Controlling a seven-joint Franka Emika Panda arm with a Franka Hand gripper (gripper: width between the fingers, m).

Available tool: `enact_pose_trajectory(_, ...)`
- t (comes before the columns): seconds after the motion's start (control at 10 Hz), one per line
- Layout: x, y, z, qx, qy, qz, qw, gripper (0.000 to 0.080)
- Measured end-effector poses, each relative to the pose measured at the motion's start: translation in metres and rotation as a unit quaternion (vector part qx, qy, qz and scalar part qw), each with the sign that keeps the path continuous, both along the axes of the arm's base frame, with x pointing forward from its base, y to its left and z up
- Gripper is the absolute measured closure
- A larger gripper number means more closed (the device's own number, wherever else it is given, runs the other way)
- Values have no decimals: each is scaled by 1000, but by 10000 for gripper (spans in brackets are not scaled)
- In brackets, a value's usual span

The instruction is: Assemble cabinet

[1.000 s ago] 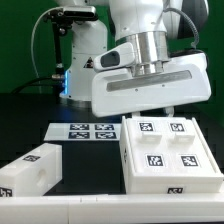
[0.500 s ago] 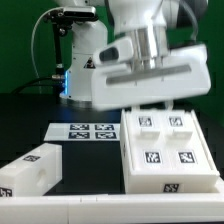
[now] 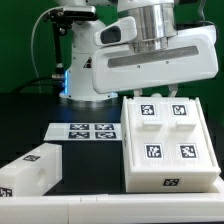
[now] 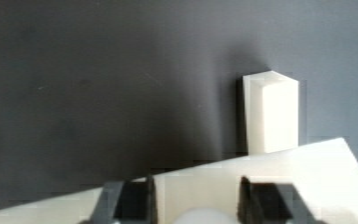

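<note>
The cabinet's big white box, with four tags on its top face, lies at the exterior view's right. Its far edge is raised under my gripper. The white hand hangs over that far edge, which hides the lower parts of the fingers. In the wrist view the gripper is shut on the box's round white knob, which fills the gap between the two dark fingers. A smaller white cabinet part with tags lies at the exterior view's lower left.
The marker board lies flat on the black table, left of the big box. The white robot pedestal stands behind it. A long white piece shows past the box in the wrist view.
The hand has risen, and the far edge of the big box has come up with it. The jaws have stayed as they were.
</note>
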State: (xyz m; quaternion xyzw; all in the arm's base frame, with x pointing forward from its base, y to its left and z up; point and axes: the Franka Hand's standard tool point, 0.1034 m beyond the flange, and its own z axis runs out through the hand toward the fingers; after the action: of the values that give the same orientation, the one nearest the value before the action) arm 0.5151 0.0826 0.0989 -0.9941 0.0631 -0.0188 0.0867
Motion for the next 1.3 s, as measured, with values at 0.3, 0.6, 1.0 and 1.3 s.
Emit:
enact_pose_trajectory(0.3, -5, -11, 21, 1, 74, 26, 997, 582)
enact_pose_trajectory(0.6, 8, -7, 16, 10, 105, 15, 994, 582)
enact_pose_trajectory(1.0, 17, -5, 38, 11, 181, 13, 983, 581)
enact_pose_trajectory(1.3, 22, -3, 36, 8, 191, 9, 981, 581)
